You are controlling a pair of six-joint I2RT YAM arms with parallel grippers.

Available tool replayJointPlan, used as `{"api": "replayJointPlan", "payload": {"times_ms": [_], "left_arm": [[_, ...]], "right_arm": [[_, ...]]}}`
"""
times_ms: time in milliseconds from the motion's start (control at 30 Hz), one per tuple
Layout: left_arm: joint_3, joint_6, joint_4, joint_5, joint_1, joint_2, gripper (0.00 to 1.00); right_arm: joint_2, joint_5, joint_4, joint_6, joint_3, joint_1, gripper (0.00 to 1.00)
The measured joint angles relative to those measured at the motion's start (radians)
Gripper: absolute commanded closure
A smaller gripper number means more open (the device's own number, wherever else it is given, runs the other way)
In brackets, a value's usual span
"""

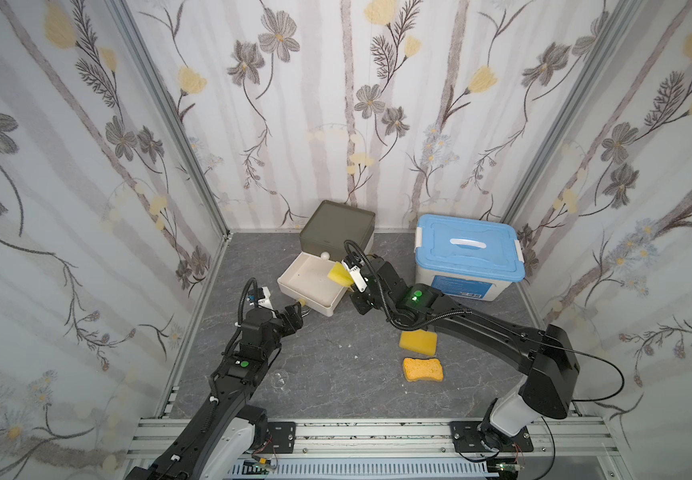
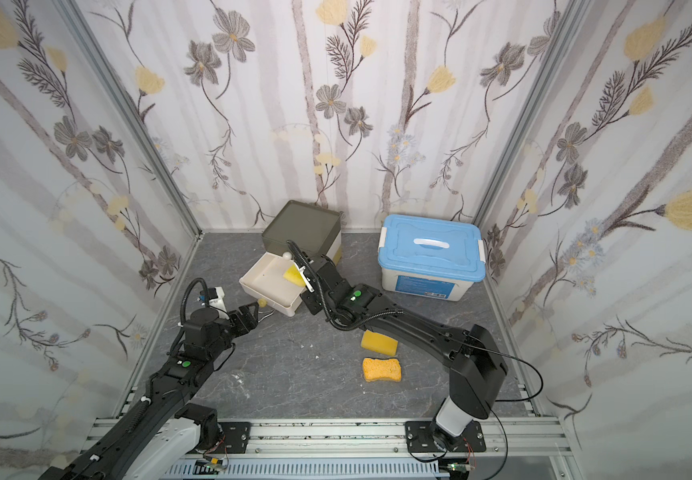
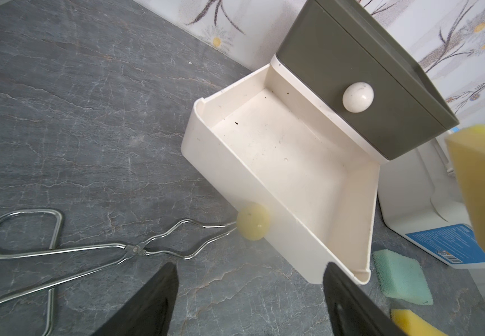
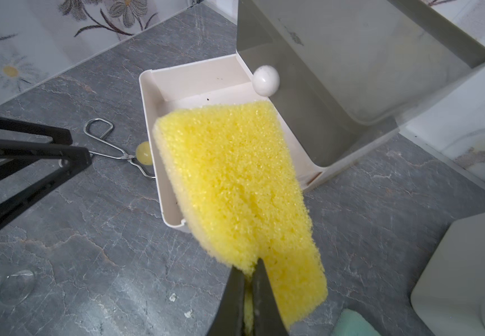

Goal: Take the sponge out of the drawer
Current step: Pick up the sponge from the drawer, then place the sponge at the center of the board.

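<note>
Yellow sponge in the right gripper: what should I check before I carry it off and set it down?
1. Grip: ok, right gripper shut on the yellow sponge, at its edge.
2. Sponge clear of the drawer: ok, it hangs above the rim.
3. Drawer emptied: ok, its floor is bare.
4. Way out: ok, left gripper open, empty, at the drawer's front.
5. Set-down spot: not ok beneath the right arm, two sponges lie there.

High pair, close pair
Both top views overlook the whole table (image 1: 336,374); both wrist views closely face the open drawer (image 3: 279,151).
</note>
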State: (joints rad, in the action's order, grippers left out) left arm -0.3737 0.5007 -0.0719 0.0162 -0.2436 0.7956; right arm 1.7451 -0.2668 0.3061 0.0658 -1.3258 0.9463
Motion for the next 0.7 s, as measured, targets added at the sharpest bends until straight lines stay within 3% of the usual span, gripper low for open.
{"api": "replayJointPlan", "payload": {"times_ms": [367, 700], "left_arm": [[0.0, 0.0, 0.0, 0.007, 0.001, -0.012, 0.19], [0.0, 0.016, 0.002, 0.019, 0.0, -0.043, 0.19]], "right_arm": [[-0.137, -0.097, 0.077, 0.11, 0.258, 0.012, 1.0], [0.014, -0.158, 0.023, 0.031, 0.29, 0.014, 1.0]]}}
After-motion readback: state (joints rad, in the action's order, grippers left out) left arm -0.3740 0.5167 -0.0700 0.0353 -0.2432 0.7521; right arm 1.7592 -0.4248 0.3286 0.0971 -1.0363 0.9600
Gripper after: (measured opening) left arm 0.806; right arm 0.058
